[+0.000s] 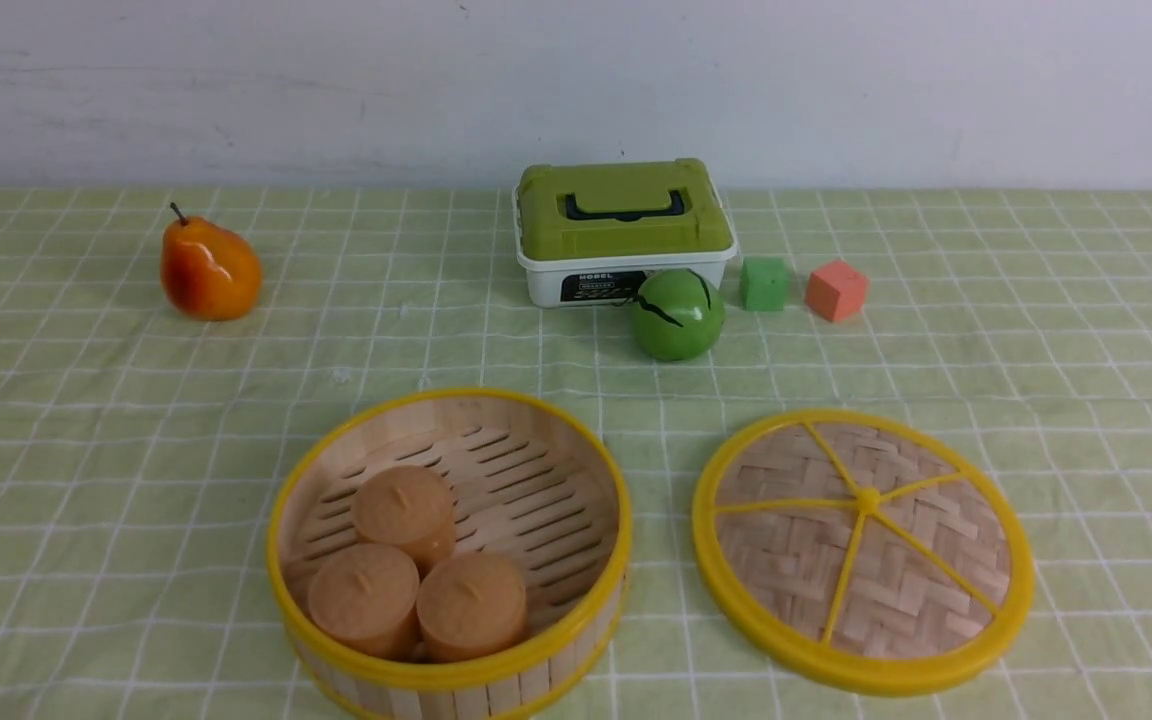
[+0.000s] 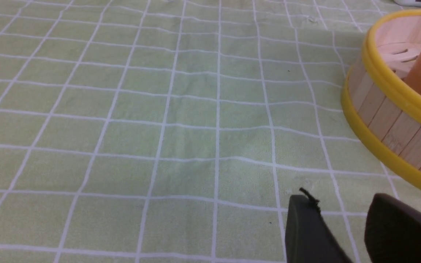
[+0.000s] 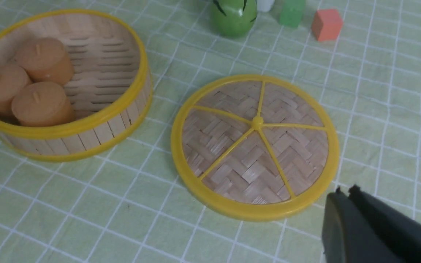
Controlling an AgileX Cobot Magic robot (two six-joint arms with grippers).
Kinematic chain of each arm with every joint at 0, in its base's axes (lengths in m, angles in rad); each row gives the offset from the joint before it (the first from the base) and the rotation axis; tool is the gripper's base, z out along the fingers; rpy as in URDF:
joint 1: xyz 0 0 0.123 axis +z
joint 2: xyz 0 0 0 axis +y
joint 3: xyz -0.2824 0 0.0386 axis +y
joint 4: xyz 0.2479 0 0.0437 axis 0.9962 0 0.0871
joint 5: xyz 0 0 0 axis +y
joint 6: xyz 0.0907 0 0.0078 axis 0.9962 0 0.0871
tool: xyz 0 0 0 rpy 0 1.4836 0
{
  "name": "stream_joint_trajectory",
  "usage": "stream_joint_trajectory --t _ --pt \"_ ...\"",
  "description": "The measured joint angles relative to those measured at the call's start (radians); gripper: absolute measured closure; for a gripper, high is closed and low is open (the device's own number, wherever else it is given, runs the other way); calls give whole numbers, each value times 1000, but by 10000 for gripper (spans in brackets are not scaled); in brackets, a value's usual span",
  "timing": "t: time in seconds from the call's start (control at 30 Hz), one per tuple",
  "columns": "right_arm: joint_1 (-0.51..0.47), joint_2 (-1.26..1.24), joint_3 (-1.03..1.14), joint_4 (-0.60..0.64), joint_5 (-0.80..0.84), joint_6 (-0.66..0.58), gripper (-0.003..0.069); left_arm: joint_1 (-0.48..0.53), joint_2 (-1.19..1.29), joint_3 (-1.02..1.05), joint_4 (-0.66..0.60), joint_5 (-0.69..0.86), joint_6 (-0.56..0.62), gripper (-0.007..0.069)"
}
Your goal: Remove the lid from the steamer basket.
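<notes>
Left gripper [image 2: 338,199]: fingers spread, empty, near the uncovered round bamboo-slat steamer basket [image 1: 446,675] with yellow rims. Behind it, a white plastic box [image 1: 626,235] with green top, label reading NOBEL. Flat woven-bamboo lid [image 1: 861,550] with yellow rim lies on checked green cloth [image 1: 136,450], right of the basket. Right gripper [image 3: 345,190]: pressed together, empty.

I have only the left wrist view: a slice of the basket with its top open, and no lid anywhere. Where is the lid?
Observer: The lid lies flat on the cloth to the right of the basket, apart from it.
Reviewer: Is the right hand holding it?
Observer: No. The right hand is shut and empty, near the lid's rim.
Reviewer: I see parts of two things inside the basket. How many are there?
Observer: Three buns, bunched at its near left side.
</notes>
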Motion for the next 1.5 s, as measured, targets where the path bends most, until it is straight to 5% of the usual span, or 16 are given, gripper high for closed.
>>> stream_joint_trajectory --t 0.33,0.57,0.6,0.8,1.13,1.5 --pt "0 -263 70 -113 106 1 674 0 0 0 0 0 0 386" --pt "0 -396 321 -132 -309 9 672 0 0 0 0 0 0 386" --pt "0 -430 441 -132 -468 33 671 0 0 0 0 0 0 386" --pt "-64 -494 733 -132 -737 150 666 0 0 0 0 0 0 386" --pt "-345 -494 778 -150 -631 210 662 0 0 0 0 0 0 386" --pt "-341 -494 776 -151 -484 212 648 0 0 0 0 0 0 386"
